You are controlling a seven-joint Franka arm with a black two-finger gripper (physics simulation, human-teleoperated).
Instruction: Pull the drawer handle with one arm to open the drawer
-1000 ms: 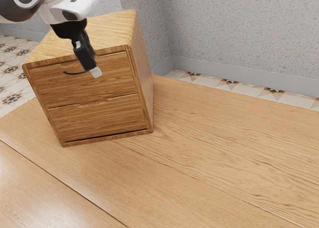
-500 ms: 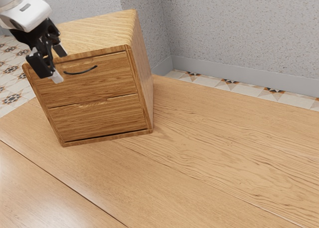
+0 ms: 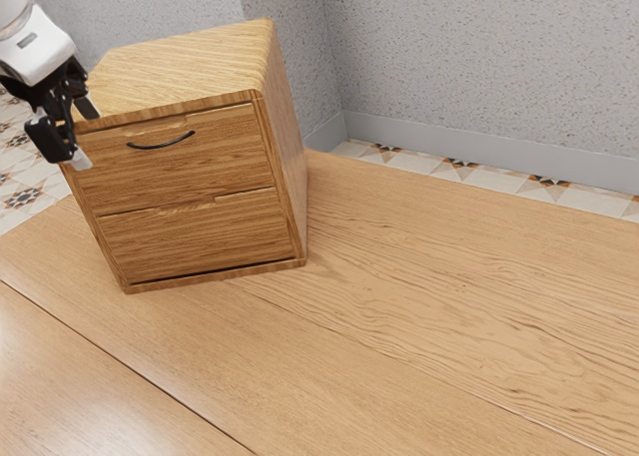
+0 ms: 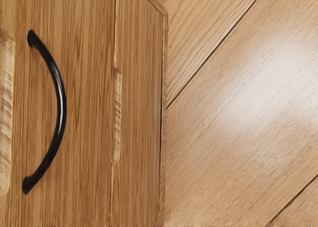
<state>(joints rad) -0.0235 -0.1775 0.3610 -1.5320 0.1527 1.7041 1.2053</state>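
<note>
A wooden cabinet (image 3: pixel 215 62) with two drawers stands on the wooden floor. The top drawer (image 3: pixel 175 167) carries a curved black handle (image 3: pixel 160 141) and its front sits flush with the cabinet. My gripper (image 3: pixel 72 132) hangs open by the cabinet's upper front corner, toward the exterior view's left of the handle and well apart from it, with nothing between its fingers. In the wrist view the handle (image 4: pixel 53 110) arcs across the top drawer front (image 4: pixel 84 137), with the lower drawer front (image 4: pixel 139 113) beside it.
The lower drawer (image 3: pixel 195 236) is shut. A grey wall (image 3: pixel 479 47) with a skirting board runs behind and to the exterior view's right of the cabinet. Wooden floor (image 3: pixel 429 306) stretches in front; patterned tiles (image 3: pixel 20 182) lie at the left.
My gripper has moved from in front of the handle toward the exterior view's left, off past the cabinet's corner. The drawer front and the handle have not moved.
</note>
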